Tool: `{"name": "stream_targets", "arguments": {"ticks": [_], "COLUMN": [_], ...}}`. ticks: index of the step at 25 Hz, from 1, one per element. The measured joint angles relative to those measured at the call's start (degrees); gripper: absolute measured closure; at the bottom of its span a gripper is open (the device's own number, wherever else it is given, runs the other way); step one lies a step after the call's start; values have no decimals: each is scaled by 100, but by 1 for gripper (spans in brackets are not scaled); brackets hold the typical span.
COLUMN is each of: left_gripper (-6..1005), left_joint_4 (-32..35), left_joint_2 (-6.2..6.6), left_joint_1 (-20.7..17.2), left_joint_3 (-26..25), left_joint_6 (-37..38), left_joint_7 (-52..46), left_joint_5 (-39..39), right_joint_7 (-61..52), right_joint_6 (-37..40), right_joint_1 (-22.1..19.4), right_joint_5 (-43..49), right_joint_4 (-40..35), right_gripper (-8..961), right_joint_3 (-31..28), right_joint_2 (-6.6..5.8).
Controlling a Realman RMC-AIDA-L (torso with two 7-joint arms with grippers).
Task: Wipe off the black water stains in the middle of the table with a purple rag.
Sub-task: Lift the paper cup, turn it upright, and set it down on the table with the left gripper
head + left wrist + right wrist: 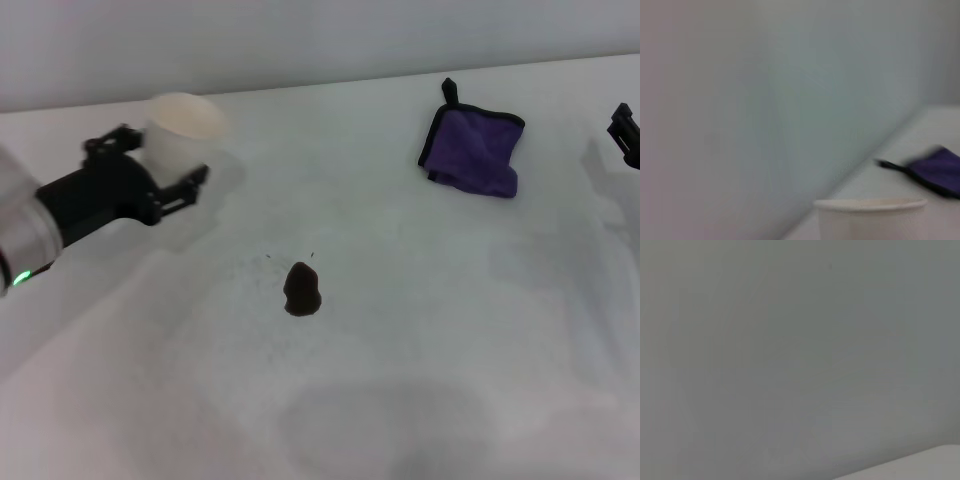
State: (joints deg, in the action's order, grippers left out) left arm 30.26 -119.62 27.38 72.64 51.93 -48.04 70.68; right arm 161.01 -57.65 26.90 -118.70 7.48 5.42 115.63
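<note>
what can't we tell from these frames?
- Right gripper: head view's edge cuts it off; open or shut unknown.
- Left gripper around the white paper cup: the cup hides whether the fingers press it.
- Folded purple rag: blurred in left wrist view.
- Right wrist view: only wall and a corner of the white table.

Crumpled purple rag lies well apart from black water stains mid-table.

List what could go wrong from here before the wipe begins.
The left claw is around the white cup; a jerk could tip it.
The purple rag lies folded, far from the black water stains, so a grab may catch only one layer.
Fine specks lie just behind the blot; a narrow pass could miss them.
</note>
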Motion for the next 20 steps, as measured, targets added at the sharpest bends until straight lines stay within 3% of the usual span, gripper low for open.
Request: {"name": "stream_targets", "arguments": {"ticks": [1,9,20], "left_gripper": [215,216,217], "left_joint_4": [-522,-1774,-1848], "left_joint_2": [0,-43,-76], "left_joint_1": [-6,52,29], "left_joint_3": [71,1033,2538], "left_joint_6": [85,186,135], "left_joint_7": [718,1957,2125], "left_joint_5": [-946,-3724,-4911], "right_joint_7": [0,0,0], "right_joint_6": [0,0,0], "right_joint_1": [0,-1,-4], "right_joint_5": [-1,3,5], "right_joint_4": [-1,14,75], "right_gripper": [85,85,85], "right_joint_3": [-2,22,31], "right_joint_2": [-2,8,25]}}
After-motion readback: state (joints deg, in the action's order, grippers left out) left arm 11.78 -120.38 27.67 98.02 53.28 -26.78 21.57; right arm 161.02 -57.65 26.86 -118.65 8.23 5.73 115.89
